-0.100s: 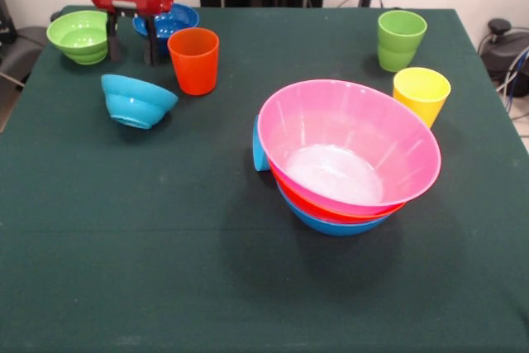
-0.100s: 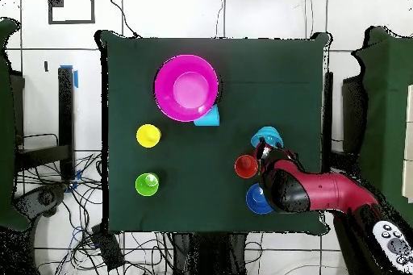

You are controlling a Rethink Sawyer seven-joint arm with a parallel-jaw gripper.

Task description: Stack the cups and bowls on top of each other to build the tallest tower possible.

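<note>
My table point(image 1: 124, 287), clothed in dark green, bore the tower point(image 1: 351, 155), a light blue cup point(image 1: 259, 148) beside it, three other cups and three small bowls.

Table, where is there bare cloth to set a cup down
Free: the cloth in front of the tower, and the stretch between the orange cup and the green cup. Crowded: the corner around the gripper, with small bowls close together.

On the green table point(image 1: 124, 287) a pink bowl point(image 1: 351, 145) sits tilted atop orange and blue ones with a light blue cup point(image 1: 259, 148) tucked behind, yellow cup point(image 1: 421, 93) and green cup point(image 1: 401, 39) nearby, while the gripper point(image 1: 131, 43) stands between green bowl point(image 1: 79, 35) and dark blue bowl point(image 1: 172, 21), near an orange cup point(image 1: 193, 60) and a tipped light blue bowl point(image 1: 137, 101)
</note>
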